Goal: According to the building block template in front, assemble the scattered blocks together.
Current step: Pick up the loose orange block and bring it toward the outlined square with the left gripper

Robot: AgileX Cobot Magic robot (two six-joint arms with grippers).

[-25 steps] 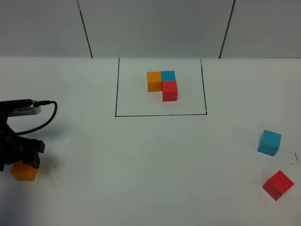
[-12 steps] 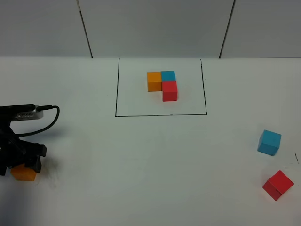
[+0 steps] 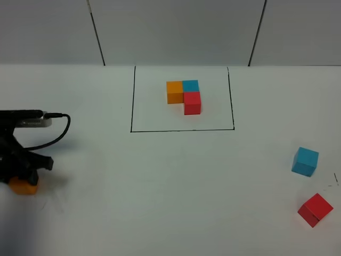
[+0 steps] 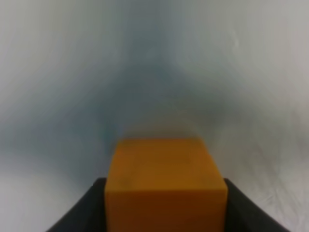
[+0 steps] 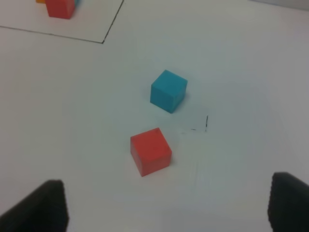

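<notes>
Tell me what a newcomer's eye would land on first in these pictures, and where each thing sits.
The bright L of orange, blue and red cubes inside the black drawn rectangle, at the far middle of the white table, catches the eye first. At the left edge, the left pincer is clamped on a loose orange cube. On the right, a light blue cube and a red cube lie apart, the red one nearer the camera.

Your left pincer has just clamped onto the loose orange cube; a second ago its jaws stood wide around it. The cube now shows slightly higher in the high view, more hidden under the pincer.
</notes>
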